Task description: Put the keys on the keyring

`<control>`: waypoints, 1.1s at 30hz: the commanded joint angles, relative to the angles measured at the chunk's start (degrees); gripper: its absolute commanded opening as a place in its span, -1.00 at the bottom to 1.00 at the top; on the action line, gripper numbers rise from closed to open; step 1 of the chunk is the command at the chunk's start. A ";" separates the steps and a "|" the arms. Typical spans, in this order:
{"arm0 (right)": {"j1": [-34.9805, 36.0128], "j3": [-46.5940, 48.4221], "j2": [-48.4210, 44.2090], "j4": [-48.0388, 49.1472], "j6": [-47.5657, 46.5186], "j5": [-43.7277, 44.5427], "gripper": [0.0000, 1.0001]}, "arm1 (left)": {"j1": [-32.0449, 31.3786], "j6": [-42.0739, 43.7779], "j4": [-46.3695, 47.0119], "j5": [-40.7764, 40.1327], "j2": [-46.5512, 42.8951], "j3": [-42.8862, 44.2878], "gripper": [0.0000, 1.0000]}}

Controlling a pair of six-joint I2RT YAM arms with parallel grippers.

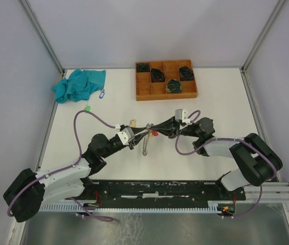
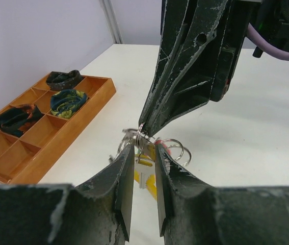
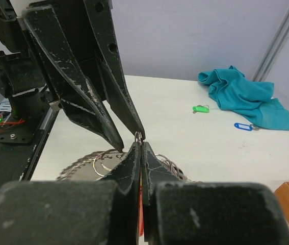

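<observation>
One yellow-tagged key (image 2: pixel 145 176) sits just under the keyring (image 2: pixel 140 130), which the right claw (image 3: pixel 138 145) has clenched tight. The left claw (image 2: pixel 145 148) has its fingers parted either side of that key. Two more, a green-tagged key (image 3: pixel 201 108) and a blue-tagged key (image 3: pixel 243 126), lie on the desk (image 1: pixel 220 112) near one teal cloth (image 1: pixel 80 84), plus four black bundles (image 1: pixel 174 86) in the tray (image 1: pixel 165 97).

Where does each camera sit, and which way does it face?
Top external: above, behind the arms, looking down at the table; both arms show.
Left wrist: on the left arm, past the left gripper toward the right gripper and wooden tray.
Right wrist: on the right arm, past its own gripper toward the left one and teal cloth.
Both wrist views share the keyring.
</observation>
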 commanded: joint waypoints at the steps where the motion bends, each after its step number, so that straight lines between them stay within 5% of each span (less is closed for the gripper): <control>1: -0.23 0.83 -0.35 4.42 2.12 -2.32 -0.99 | -0.30 2.32 2.21 0.99 0.89 2.30 -0.41; 18: -0.16 1.95 0.01 4.38 4.03 -6.71 -0.99 | 0.09 1.49 3.69 2.12 2.92 2.84 -0.46; 28: -0.26 2.21 0.16 4.06 4.70 -9.18 -0.99 | 0.18 1.49 2.75 2.89 2.31 2.84 -0.92; 33: -0.27 2.60 -0.96 -2.15 1.31 -10.03 -0.97 | 0.12 1.09 -2.01 2.77 0.80 4.16 -0.95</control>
